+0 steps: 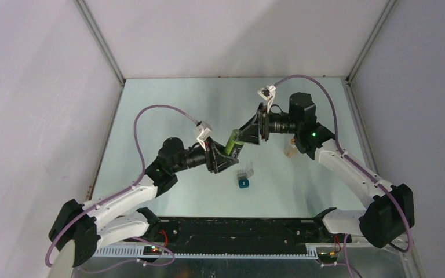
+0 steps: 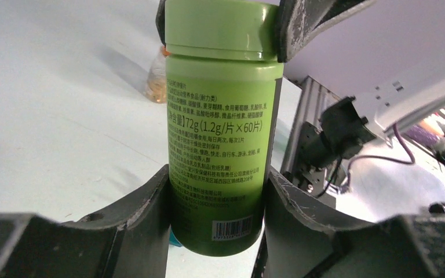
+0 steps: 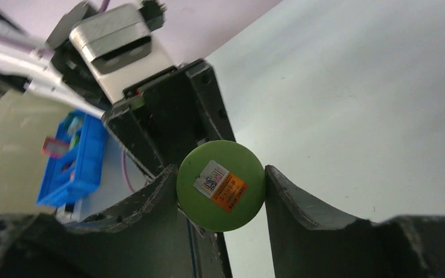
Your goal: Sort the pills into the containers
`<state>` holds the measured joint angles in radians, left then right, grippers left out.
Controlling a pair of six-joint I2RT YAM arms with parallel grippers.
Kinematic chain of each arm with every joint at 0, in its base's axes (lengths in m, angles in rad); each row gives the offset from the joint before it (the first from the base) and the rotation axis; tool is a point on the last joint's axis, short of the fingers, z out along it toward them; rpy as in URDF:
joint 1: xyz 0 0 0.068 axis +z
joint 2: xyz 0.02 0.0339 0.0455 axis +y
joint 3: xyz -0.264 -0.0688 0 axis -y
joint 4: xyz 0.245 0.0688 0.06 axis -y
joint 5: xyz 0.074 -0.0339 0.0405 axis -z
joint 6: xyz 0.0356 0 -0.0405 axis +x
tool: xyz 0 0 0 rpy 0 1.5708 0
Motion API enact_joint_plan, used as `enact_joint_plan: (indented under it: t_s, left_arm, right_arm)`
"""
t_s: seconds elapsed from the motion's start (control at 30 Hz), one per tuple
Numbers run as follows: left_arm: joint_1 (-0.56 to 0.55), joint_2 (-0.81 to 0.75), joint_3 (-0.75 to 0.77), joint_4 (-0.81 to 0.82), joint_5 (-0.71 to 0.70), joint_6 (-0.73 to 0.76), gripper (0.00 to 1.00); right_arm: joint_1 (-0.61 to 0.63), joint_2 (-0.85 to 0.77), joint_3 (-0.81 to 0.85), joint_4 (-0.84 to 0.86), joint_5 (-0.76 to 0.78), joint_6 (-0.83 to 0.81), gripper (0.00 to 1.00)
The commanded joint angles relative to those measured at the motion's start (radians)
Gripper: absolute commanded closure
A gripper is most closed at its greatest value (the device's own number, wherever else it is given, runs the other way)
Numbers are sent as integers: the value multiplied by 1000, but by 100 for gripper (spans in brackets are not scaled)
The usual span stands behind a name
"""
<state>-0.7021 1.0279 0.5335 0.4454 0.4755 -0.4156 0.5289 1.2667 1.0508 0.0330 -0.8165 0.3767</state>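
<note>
From the top view, you have the green bottle slung tilted between the two arms over the middle of the table. Your left gripper is clamped on its body from the lower left, and your right gripper is pinched on its top end from the upper right. Bare table runs far and left, out to the metal rails at the foot of the walls. On the near side a small teal-and-clear object lies on the table close to the left gripper, too small to identify. The pale bottle with the orange top stands just beside your right arm, so that side is tight. In the left wrist view your fingers press both flanks of the green bottle's lower body, with the label facing the camera. The right gripper's dark fingertips bear on either side of the cap. The pale bottle shows upright behind the cap's left edge, with open table around it. In the right wrist view you see the cap end-on, its sticker toward you, and both right fingers touch its rim. The left gripper's black body sits directly behind it, and bare table opens to the right.
</note>
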Motion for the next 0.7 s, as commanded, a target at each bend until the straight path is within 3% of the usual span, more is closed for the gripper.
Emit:
enact_joint_plan:
  t_s: [0.0,0.03,0.07,0.1,0.17,0.37,0.5,0.67]
  left_arm:
    - [9,-24,50,13,88,42,100]
    - [10,-24,51,13,91,49,100]
    - [9,-24,58,14,89,52,100]
    - [9,-21,62,14,78,54,100]
    - [10,-14,69,2,51,71,100]
    - [9,0,78,-32,-65,103,100]
    - [8,0,74,-24,-116,97,100]
    - [8,-11,62,-4,-148,83,100]
  right_arm:
    - [-32,-9,6,12,-314,-164,100]
    - [-33,-12,8,23,-229,-121,86]
    - [-33,-21,10,35,-160,-95,65]
    - [-33,-27,11,38,-34,-43,25]
    - [-27,-47,19,19,156,35,4]
    - [94,-111,23,-67,586,202,2]
    - [144,-103,42,-94,653,263,11]
    - [172,-72,86,-159,686,287,11]
